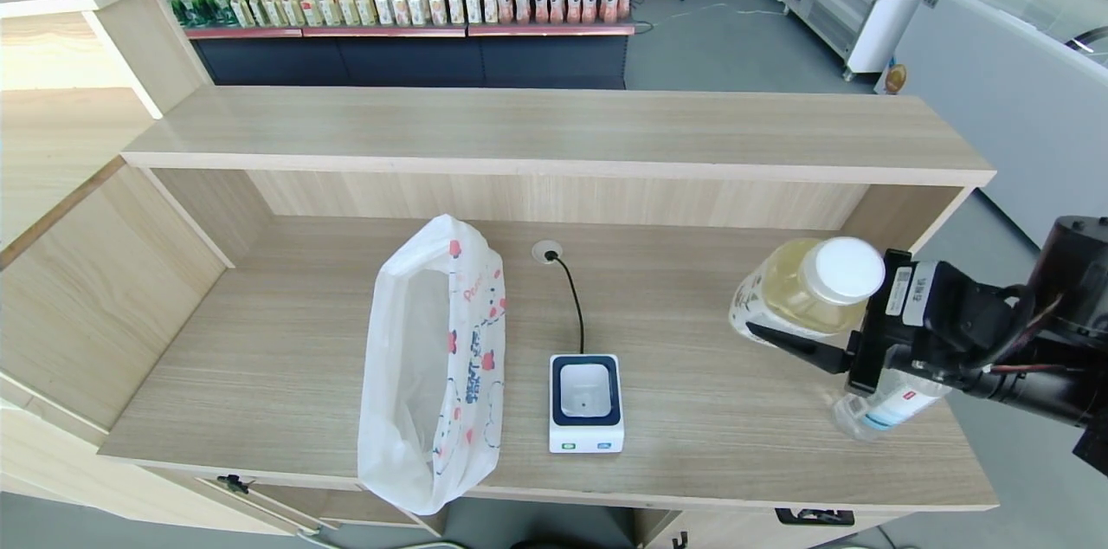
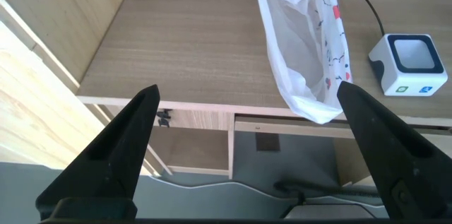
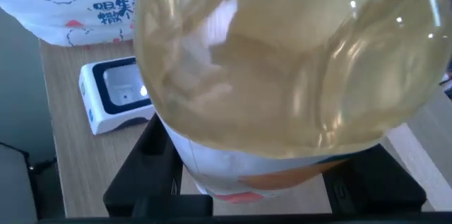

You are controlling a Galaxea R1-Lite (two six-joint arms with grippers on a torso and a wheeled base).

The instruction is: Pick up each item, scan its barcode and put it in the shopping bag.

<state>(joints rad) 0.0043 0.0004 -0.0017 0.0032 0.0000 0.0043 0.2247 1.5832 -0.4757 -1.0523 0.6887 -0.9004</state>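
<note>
I am near the start of the job. My right fingers [image 1: 792, 339] are closed around a bottle of yellow drink [image 1: 801, 289], low on its body. It tips with its white cap up toward me. I think it is off the desk [image 1: 692, 341], but it still has to be scanned. The scanner [image 1: 586, 402] sits well off to the left of those fingers. The shopping bag [image 1: 433, 358] lies past it, further left, with its mouth open. I can see nothing inside the bag. A second bottle [image 1: 883, 406] stands upright just below my right fingers, and it needs doing too. My left fingers [image 2: 113, 160] are spread wide and hold nothing. The bag is ahead of them on the desk.
</note>
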